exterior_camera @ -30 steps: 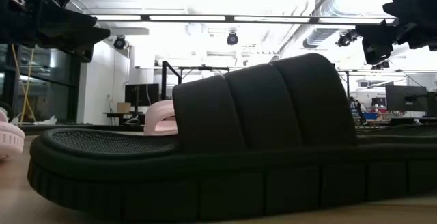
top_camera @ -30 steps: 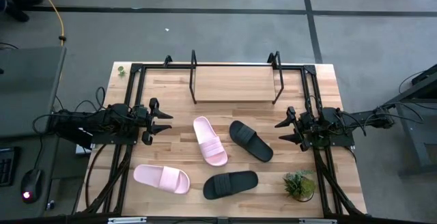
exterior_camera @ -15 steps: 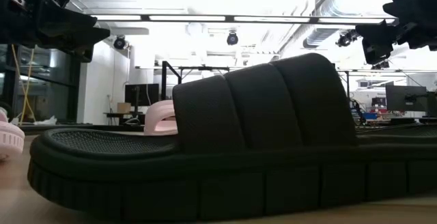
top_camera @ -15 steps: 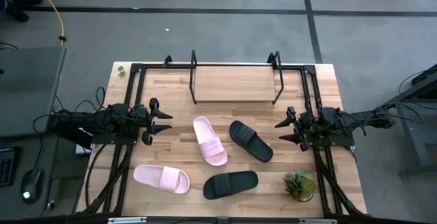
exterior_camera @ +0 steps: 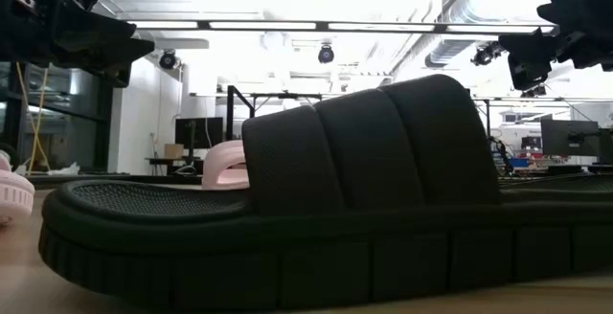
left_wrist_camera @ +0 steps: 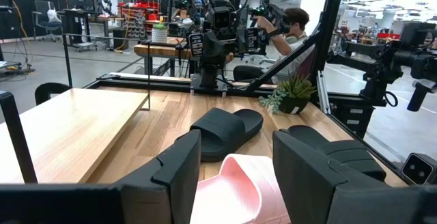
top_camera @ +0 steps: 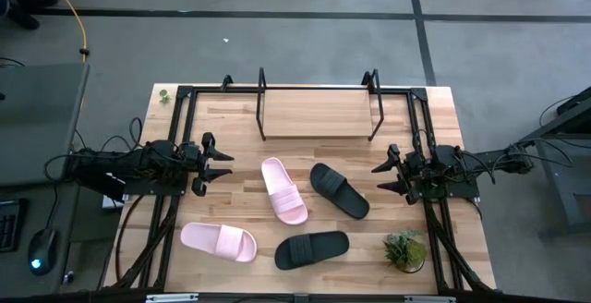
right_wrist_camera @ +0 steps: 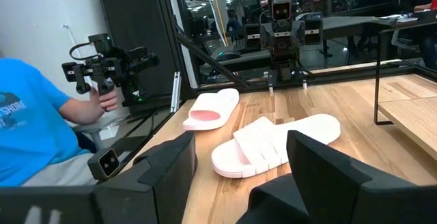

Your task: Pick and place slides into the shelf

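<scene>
Four slides lie sole-down on the table. One pink slide [top_camera: 283, 189] lies mid-table, the other pink slide [top_camera: 218, 241] near the front left. A black slide [top_camera: 339, 190] lies right of centre, and a second black slide [top_camera: 312, 248] at the front fills the low view [exterior_camera: 306, 218]. The shelf [top_camera: 319, 111], a wooden board inside thin black rods, stands at the far edge with nothing on it. My left gripper [top_camera: 222, 165] hovers open at the left side, its fingers toward the pink slide [left_wrist_camera: 232, 190]. My right gripper [top_camera: 383, 177] hovers open at the right side.
A small potted plant [top_camera: 404, 249] stands at the front right corner. Black frame rails [top_camera: 175, 137] edge the table's left, right and far sides. In the wrist views people [right_wrist_camera: 34, 128] sit beyond the table's sides. Bare wood lies between shelf and slides.
</scene>
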Controlling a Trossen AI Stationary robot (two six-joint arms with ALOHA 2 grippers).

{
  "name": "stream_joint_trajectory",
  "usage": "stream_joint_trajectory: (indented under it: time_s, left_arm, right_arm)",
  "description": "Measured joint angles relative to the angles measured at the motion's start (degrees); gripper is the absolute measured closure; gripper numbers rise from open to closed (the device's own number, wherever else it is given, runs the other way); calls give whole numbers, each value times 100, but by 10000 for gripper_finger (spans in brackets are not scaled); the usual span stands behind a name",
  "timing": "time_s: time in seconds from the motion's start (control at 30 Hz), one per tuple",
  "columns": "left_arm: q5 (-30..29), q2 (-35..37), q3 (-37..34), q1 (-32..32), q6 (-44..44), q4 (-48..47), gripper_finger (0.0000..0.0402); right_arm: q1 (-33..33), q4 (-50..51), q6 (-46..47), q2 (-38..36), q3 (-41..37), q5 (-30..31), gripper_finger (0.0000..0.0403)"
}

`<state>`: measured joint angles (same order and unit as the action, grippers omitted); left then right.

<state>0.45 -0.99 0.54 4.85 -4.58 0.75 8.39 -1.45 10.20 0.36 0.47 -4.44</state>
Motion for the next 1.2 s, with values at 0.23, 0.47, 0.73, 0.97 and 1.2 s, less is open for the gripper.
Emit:
stream_joint_trajectory:
  time_s: [0.23, 0.47, 0.73, 0.97, 1.2]
  left_arm:
    - [2, 1, 0, -1, -38, 0, 234]
    - [2, 0, 0, -1, -17, 1, 234]
    - [1, 1, 0, -1, -22, 1, 234]
    - [0, 1, 0, -1, -28, 92, 234]
    - [0, 2, 0, -1, -26, 383, 234]
  right_arm:
    - [1, 0, -11, 0, -2, -1, 179]
    - [1, 1, -11, 0, -2, 0, 179]
    - [0, 0, -15, 0, 0, -1, 179]
    - [-1, 0, -325, 0, -2, -1, 179]
    - [-1, -4, -461, 0, -1, -1, 179]
